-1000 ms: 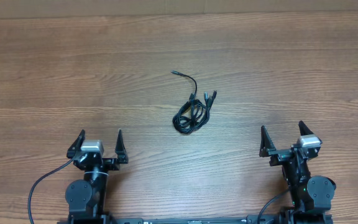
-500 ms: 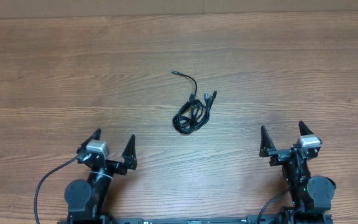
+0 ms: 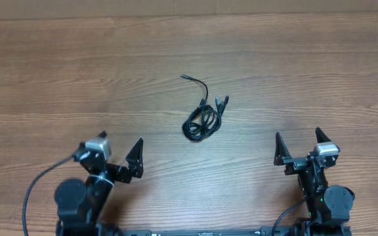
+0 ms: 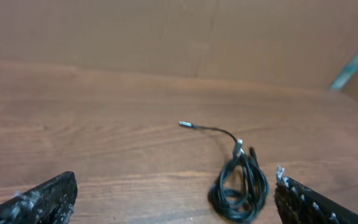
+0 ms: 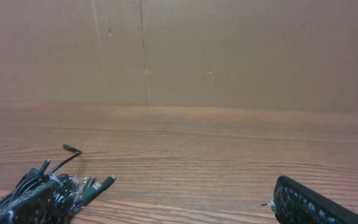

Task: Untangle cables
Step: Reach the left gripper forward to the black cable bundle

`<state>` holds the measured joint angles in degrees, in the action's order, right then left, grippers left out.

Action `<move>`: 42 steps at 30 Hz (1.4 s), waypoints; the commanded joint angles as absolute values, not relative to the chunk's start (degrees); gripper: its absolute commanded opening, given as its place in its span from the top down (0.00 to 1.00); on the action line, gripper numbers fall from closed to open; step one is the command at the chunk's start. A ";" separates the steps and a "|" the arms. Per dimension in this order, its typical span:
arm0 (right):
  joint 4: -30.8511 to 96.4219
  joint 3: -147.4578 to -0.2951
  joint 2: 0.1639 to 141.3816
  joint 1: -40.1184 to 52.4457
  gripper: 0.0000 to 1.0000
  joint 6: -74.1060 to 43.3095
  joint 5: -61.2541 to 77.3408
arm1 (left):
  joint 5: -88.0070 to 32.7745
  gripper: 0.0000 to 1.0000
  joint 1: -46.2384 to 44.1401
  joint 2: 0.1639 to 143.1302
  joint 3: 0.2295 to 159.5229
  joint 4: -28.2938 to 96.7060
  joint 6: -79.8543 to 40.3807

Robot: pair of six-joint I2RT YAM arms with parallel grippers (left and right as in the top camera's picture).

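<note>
Cables: bunched in one small black knot flat on tabletop, ahead & to right of left tool, well apart from it, untouched. One strand running out of knot on side far from left tool, ending in loose plug tip; two more grey plugs poking out at knot's far-right edge. Left tool: jaws spread wide, empty, angled twd knot. Right tool: further right of left tool, past knot, likewise fully spread w/ nothing held, well above tabletop. Step in hand, prob.: first approach, untangling not yet begun. To do well: bring left tool in low w/ jaws wide, aim at an outer loop on near side of knot, not dense middle; pinch only one or two strands. Send right tool to plug ends, prob. easiest to grip & already free. Pull apart slowly, sideways along tabletop; stop on any tightening of loops, then re-grip nearer the crossing. Risks, as a guess: thin cord slipping btwn pads, whole knot dragged along instead of opening, lifted cord re-tangling. Before closing, check wrist views: chosen strand centred btwn fingers, none trapped under a fingertip.
</note>
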<state>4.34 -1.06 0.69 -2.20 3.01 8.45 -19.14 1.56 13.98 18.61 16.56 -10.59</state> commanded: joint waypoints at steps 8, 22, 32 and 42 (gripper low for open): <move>4.21 -0.47 0.16 -1.89 0.00 3.09 7.60 | -23.38 0.00 -1.67 41.47 34.70 20.93 -4.01; 4.21 -0.47 0.19 -1.87 0.00 3.07 7.60 | -14.76 0.00 -17.93 72.10 55.42 28.45 -1.21; 4.21 -0.47 0.19 -1.89 0.00 3.09 7.60 | -9.67 0.00 -24.84 86.13 61.04 30.39 -1.23; 4.21 -0.47 0.19 -1.87 0.00 3.07 7.60 | -8.36 0.01 -24.75 96.64 61.04 20.82 -1.26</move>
<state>4.36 -1.06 0.62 -2.20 3.01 8.10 -9.28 -24.67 94.41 59.64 22.68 -2.52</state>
